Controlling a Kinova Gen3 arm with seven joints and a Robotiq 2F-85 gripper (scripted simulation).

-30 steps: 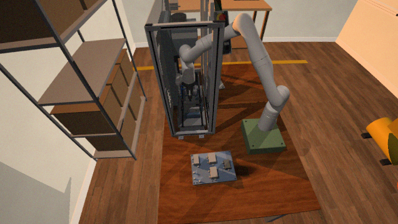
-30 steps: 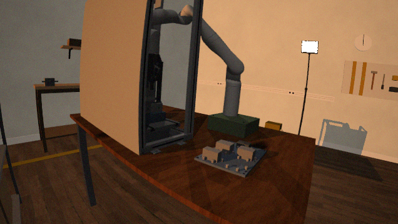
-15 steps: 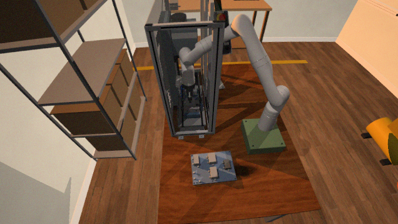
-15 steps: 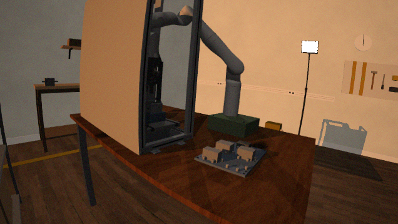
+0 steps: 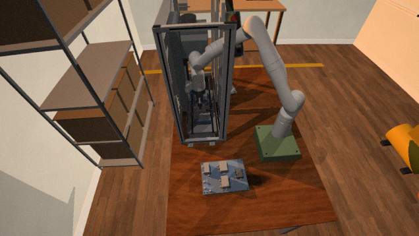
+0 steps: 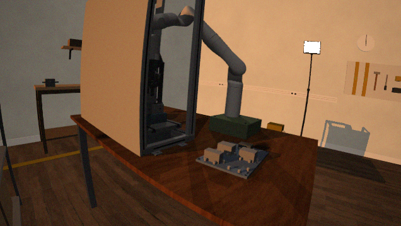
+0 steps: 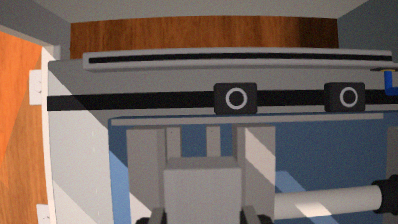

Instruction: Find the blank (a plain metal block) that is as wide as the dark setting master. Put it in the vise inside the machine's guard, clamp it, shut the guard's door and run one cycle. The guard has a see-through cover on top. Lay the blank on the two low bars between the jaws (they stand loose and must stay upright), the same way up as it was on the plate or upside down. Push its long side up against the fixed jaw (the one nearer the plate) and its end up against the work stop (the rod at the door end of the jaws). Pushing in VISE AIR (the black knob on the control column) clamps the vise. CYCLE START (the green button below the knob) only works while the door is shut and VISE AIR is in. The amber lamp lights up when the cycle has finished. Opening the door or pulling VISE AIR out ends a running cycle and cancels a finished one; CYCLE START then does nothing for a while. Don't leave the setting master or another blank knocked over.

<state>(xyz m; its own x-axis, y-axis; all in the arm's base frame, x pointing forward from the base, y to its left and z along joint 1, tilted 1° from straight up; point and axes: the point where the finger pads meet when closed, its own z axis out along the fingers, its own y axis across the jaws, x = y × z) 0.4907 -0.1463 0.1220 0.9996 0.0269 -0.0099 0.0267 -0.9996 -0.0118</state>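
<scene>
The fingers (image 5: pixel 199 99) (image 6: pixel 159 91) are clamped on a pale metal blank (image 7: pixel 202 192), inside the guard frame (image 5: pixel 230 66) (image 6: pixel 193 95). In the wrist view the blank overlaps the two low bars (image 7: pixel 173 142) between the vise jaws; whether it touches them, I cannot tell. Outside, at the near end, a blue plate (image 5: pixel 211 188) (image 6: pixel 243 173) on the surface carries three other pale blocks (image 5: pixel 224 182) (image 6: pixel 248 154) and the dark setting master (image 5: pixel 238 173) (image 6: pixel 246 144). The arm's green base (image 5: pixel 280 154) (image 6: pixel 231 127) stands right of the guard.

A clock (image 6: pixel 366 43) and a lit lamp panel (image 6: pixel 312 47) stand out against the wall (image 6: pixel 271 41).
</scene>
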